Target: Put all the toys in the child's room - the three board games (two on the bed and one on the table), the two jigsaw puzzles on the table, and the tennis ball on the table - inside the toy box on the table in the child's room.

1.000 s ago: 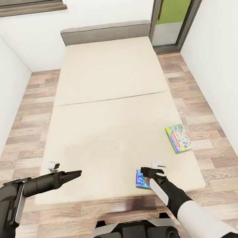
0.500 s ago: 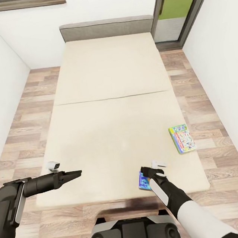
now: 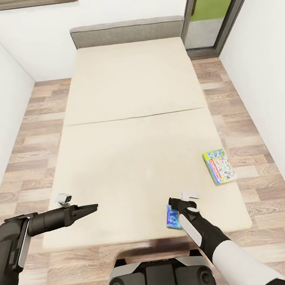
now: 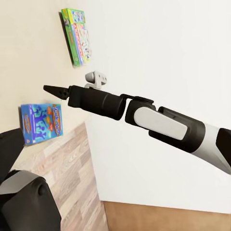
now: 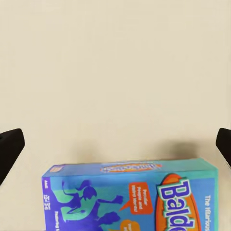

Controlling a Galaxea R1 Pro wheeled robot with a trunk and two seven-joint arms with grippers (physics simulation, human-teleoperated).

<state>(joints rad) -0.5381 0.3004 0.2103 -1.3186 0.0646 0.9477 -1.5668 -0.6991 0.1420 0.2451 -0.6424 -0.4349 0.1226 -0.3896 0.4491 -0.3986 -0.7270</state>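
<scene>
On the beige bed [image 3: 136,130] lie two board games. The blue one with orange [image 3: 171,218] [image 4: 42,123] [image 5: 130,197] rests near the bed's front edge. My right gripper [image 3: 174,202] [image 5: 115,147] hovers just over it, open, its fingertips [image 5: 9,147] spread wide at both sides and touching nothing. The pale, green-edged game [image 3: 219,166] [image 4: 78,34] lies farther right near the bed's side edge. My left gripper [image 3: 93,207] is held out over the bed's front left corner, open and empty. The table, toy box, jigsaw puzzles and tennis ball are out of view.
A grey headboard [image 3: 127,31] stands against the far white wall. White walls close in on both sides, with strips of wood floor [image 3: 30,143] between them and the bed. A doorway [image 3: 214,7] opens at the back right.
The whole picture has shifted slightly, so the camera has moved a little relative to the bed. Both arms keep their pose and both games lie where they were.
</scene>
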